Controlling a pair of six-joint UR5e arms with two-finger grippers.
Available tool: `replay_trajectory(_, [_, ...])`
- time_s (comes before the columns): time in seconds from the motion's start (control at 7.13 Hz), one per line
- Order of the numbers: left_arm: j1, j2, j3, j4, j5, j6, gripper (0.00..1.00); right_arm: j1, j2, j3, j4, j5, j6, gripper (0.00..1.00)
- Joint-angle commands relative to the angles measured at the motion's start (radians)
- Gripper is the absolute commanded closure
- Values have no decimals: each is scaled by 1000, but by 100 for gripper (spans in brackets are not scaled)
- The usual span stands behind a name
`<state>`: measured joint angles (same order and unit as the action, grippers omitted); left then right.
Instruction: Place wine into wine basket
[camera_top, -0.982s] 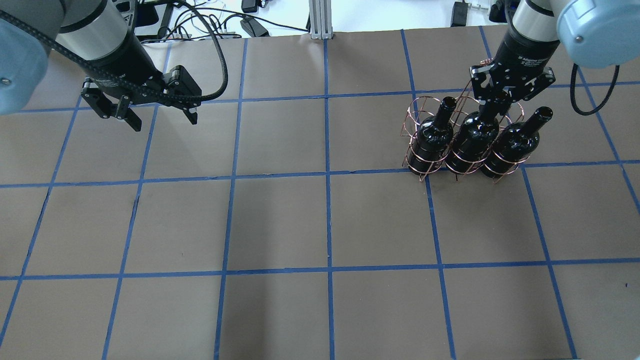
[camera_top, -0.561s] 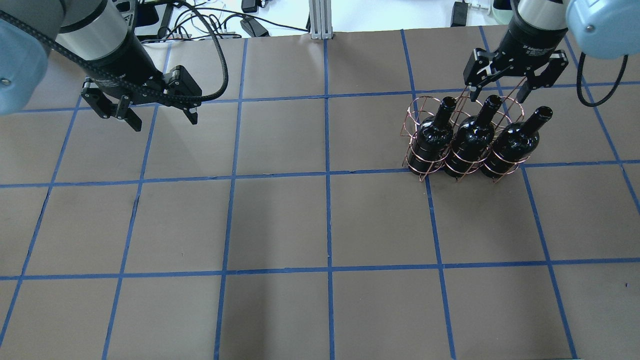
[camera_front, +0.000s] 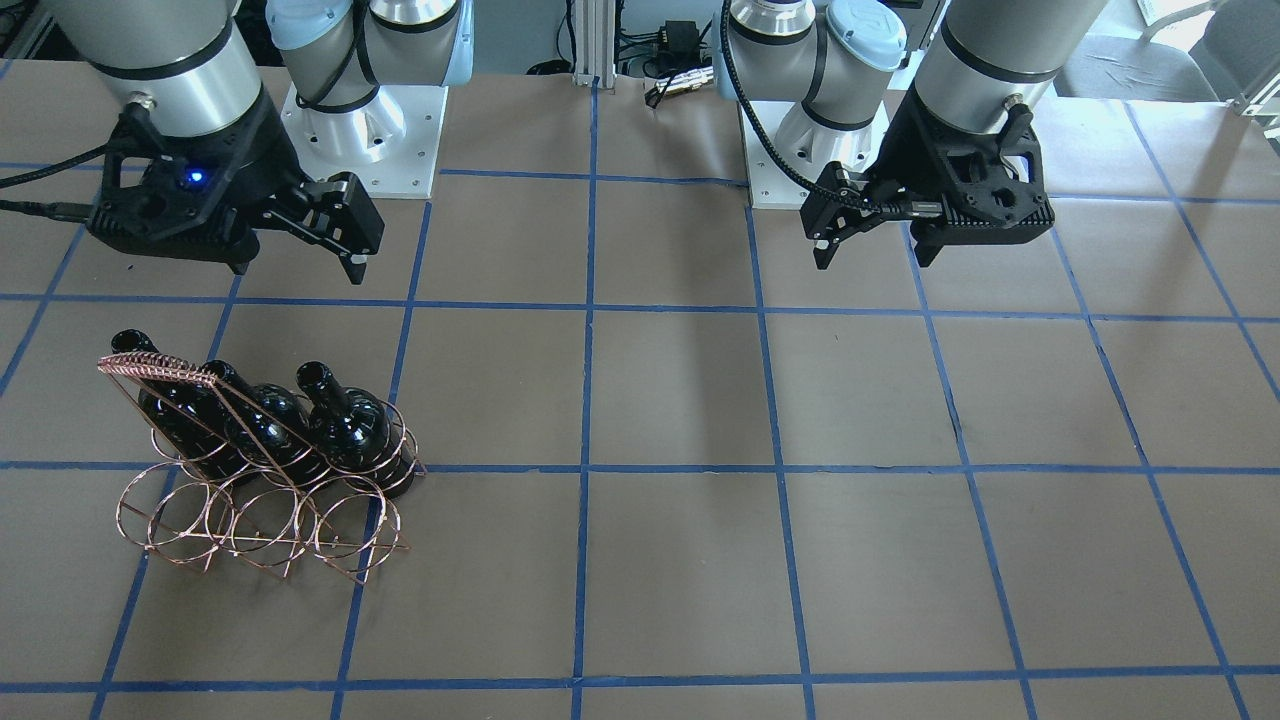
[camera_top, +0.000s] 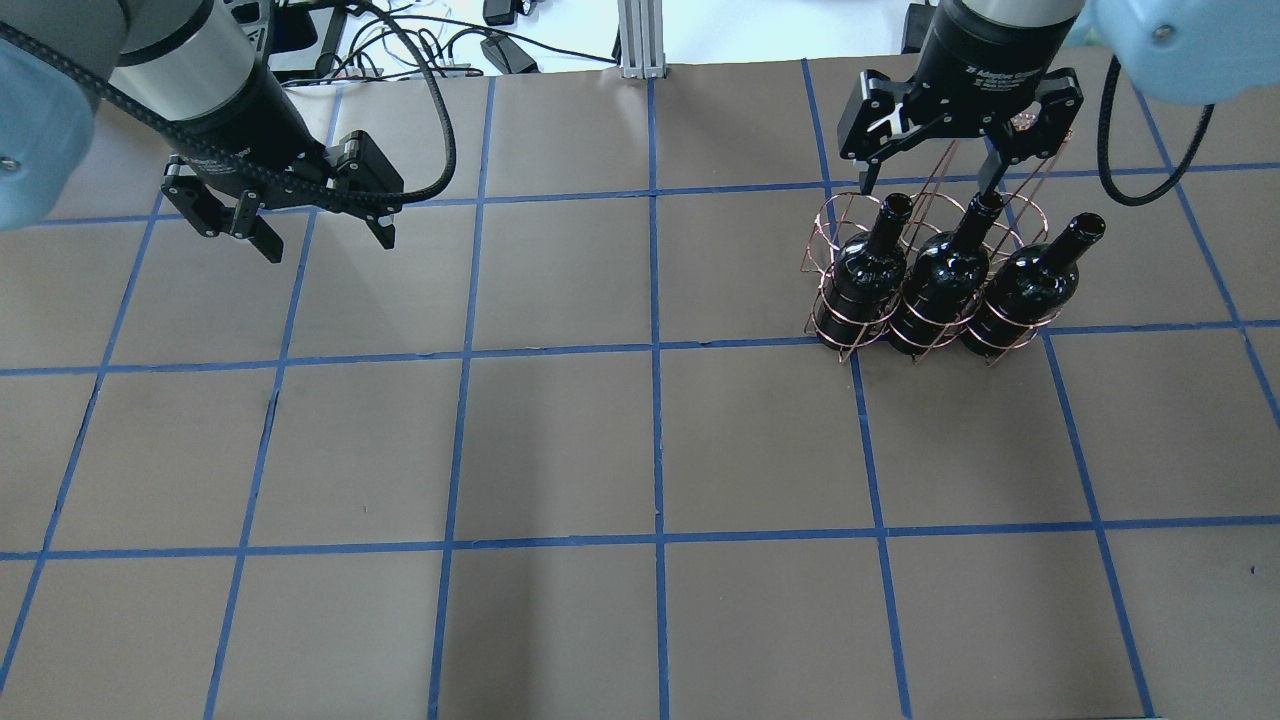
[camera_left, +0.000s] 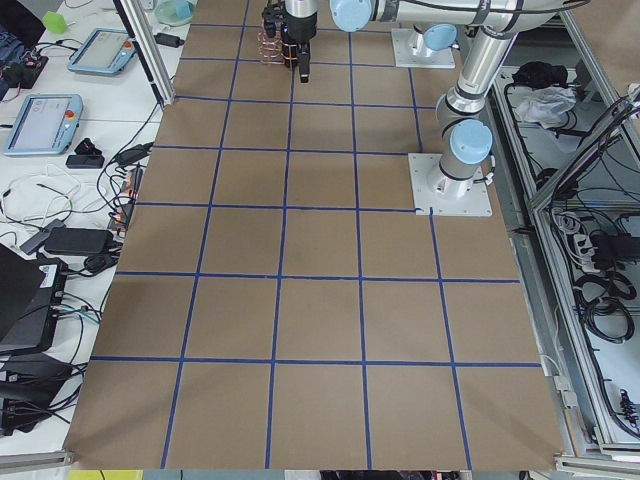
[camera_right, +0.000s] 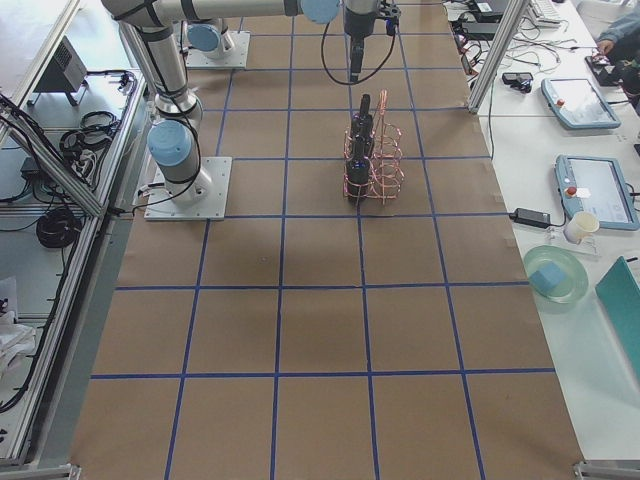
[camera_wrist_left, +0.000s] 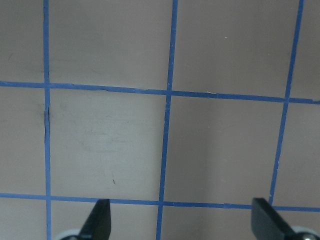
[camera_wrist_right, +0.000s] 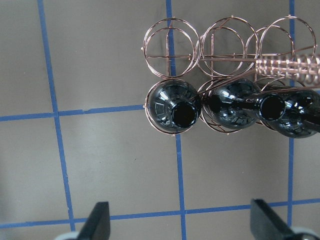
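**Front-facing view:** A copper-coloured thin-wire wine basket (camera_front: 262, 478) of round rings stands on the brown paper-covered table (camera_front: 680, 400), which is taped into blue squares. Three glossy near-black glass wine bottles (camera_front: 345, 428) stand upright in the row nearer the robot, and the other row is vacant. The right gripper (camera_front: 298, 262) hangs above and behind them, jaws wide apart and holding nothing, the pose of an arm whose delivery looks complete. The left gripper (camera_front: 873, 258), jaws also spread and empty, waits across the table, out of the working arm's way.

**Overhead view:** Each bottle's body sits inside wire hoops, which is why all three stand unaided with their necks free for a grasp from above. The right jaws appear to touch neither glass nor wire.

**Left-end view:** The basket is far off, small and mostly hidden.

**Right-end view:** The bottles line one side of the basket, with the gripper clear above them.

**Left wrist view:** Open jaws frame bare table.

**Right wrist view:** Three bottles sit ringed in copper, with unfilled hoops beyond. Every bottle in sight appears housed.
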<state>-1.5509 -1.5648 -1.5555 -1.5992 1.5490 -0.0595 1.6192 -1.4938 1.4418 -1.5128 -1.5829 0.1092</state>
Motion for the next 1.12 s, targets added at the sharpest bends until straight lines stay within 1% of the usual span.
replay_trajectory(0.0, [-1, 2, 0, 1, 0, -3, 0, 7, -3, -1, -4, -6, -16, 0])
replay_trajectory(0.14, [-1, 2, 0, 1, -1, -3, 0, -1, -2, -1, -13, -9, -40, 0])
replay_trajectory(0.28, [-1, 2, 0, -1, 0, -3, 0, -19, -3, 2, 2, -15, -40, 0])
replay_trajectory(0.42, [-1, 2, 0, -1, 0, -3, 0, -22, -19, 8, 2, -17, -33, 0])
replay_trajectory(0.98, [-1, 2, 0, 1, 0, -2, 0, -25, -25, 12, 6, -17, -39, 0])
